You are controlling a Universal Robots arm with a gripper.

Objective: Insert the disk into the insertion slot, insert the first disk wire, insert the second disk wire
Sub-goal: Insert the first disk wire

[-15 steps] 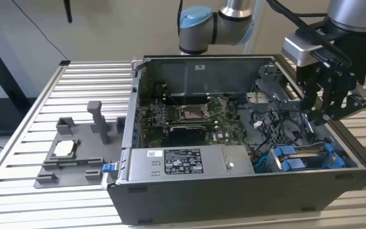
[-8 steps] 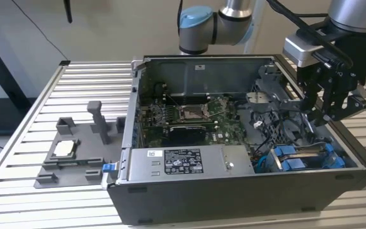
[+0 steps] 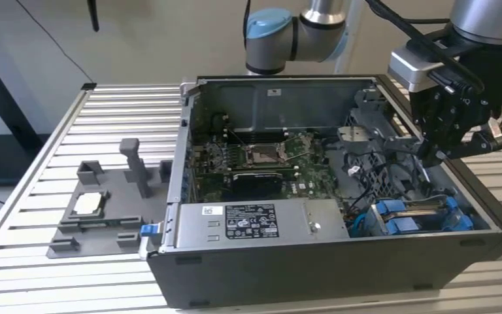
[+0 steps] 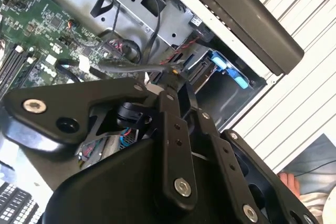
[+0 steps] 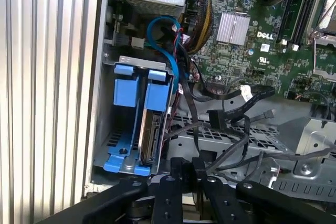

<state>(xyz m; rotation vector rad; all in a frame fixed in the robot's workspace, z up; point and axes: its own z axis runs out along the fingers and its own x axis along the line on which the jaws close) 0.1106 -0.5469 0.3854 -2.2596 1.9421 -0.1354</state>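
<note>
One arm hangs over the open computer case (image 3: 321,275) on the slatted tabletop (image 3: 120,104), its single gripper (image 3: 447,154) above the far end at the exterior view's right. The gripper stands slightly open. One disk (image 5: 148,135) sits on edge in the insertion slot (image 5: 142,62), with a second blue carrier (image 5: 125,85) just beside it. Several loose black wires (image 5: 231,114) lie near the slot. One grey tray (image 3: 94,226) holds one chip (image 3: 89,204).

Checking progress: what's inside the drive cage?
The disk, seen edge-on in its blue carrier, sits inside the cage. Its label and connector end are covered, so any plugged wires can't be seen.
</note>
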